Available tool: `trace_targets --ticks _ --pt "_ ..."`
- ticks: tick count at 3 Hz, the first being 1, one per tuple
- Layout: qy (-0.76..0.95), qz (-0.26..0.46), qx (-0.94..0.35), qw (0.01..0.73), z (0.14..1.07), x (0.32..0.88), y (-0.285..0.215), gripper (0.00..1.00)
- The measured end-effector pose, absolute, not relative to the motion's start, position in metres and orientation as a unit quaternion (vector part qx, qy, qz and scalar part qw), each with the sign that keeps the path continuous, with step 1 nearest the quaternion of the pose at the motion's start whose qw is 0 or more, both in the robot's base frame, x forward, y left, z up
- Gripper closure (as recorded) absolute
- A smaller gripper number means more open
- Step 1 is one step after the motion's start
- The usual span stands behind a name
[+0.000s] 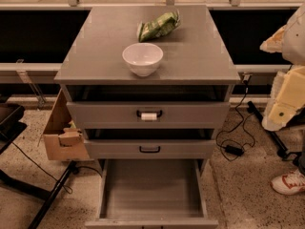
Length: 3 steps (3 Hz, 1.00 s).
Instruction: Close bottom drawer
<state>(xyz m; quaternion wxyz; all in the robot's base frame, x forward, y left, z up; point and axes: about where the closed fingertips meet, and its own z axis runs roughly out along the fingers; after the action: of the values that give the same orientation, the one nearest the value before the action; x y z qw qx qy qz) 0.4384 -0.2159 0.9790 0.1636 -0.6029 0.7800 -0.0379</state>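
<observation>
The bottom drawer (151, 187) of the grey cabinet (190, 56) is pulled far out toward me. Its long shallow grey tray is empty, and its front panel (151, 222) lies at the bottom edge of the view. Its handle is out of view. Above it, the middle drawer (149, 149) with a plain black handle and the top drawer (148, 114) with a white tag on its handle each stand slightly out. The pale fingers of my open gripper show at the right edge, level with the upper drawers. My gripper itself is in view.
A white bowl (142, 58) and a green snack bag (158, 26) sit on the cabinet top. A cardboard box (61, 135) leans at the cabinet's left side. Black stand legs (50, 197) lie at lower left. Cables (233, 147) and a person's shoe (288, 182) are on the floor at right.
</observation>
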Motion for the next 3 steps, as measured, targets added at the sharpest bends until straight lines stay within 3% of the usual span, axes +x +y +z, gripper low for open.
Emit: trace_targets --ticks 3 --pt "0.789 -0.049 -0.592 0.158 0.929 0.426 -0.19 0.0"
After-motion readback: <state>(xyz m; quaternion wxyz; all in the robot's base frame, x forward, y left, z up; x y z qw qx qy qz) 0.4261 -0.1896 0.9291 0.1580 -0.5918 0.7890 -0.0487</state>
